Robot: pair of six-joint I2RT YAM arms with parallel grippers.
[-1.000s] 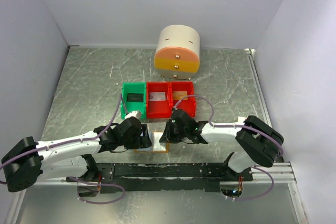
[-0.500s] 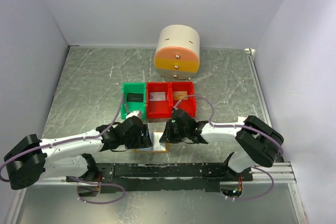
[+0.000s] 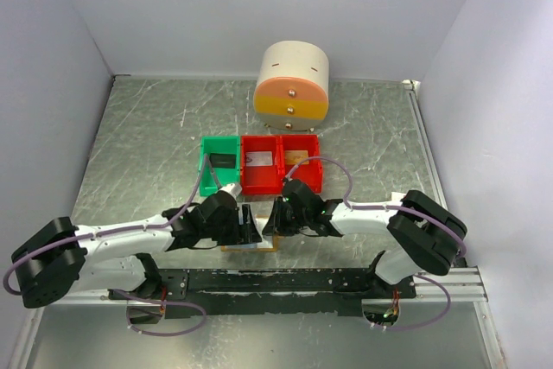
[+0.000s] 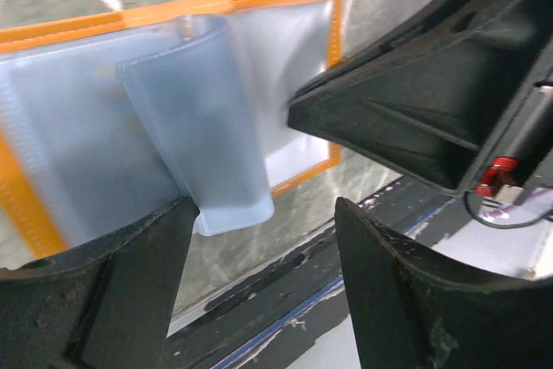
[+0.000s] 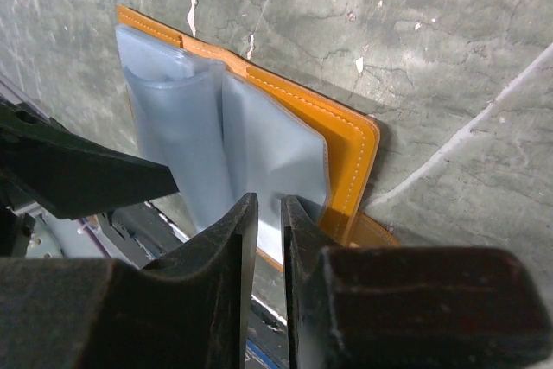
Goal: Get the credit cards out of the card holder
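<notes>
The card holder [image 3: 263,246] lies open on the table between my two grippers, orange-rimmed with pale blue pockets [image 4: 86,127], and one middle leaf curls upward [image 5: 173,127]. No card shows in its pockets. My left gripper [image 3: 246,224] hovers open over the holder's near edge [image 4: 263,248], with the curled leaf between its fingers. My right gripper [image 3: 275,220] is slightly open, its tips [image 5: 270,213] down on the holder's right-hand pocket. A grey-silver credit card [image 3: 259,158] lies in the middle red bin and a gold-orange one [image 3: 298,156] in the right red bin.
A green bin [image 3: 207,174] with a dark flat item and two red bins [image 3: 261,186] stand in a row just beyond the holder. A round cream and orange drawer unit [image 3: 292,82] sits at the back. A black rail [image 3: 276,281] runs along the near edge.
My left arm has moved right, so its open gripper now covers the holder's pale left page. The right arm has not moved.
</notes>
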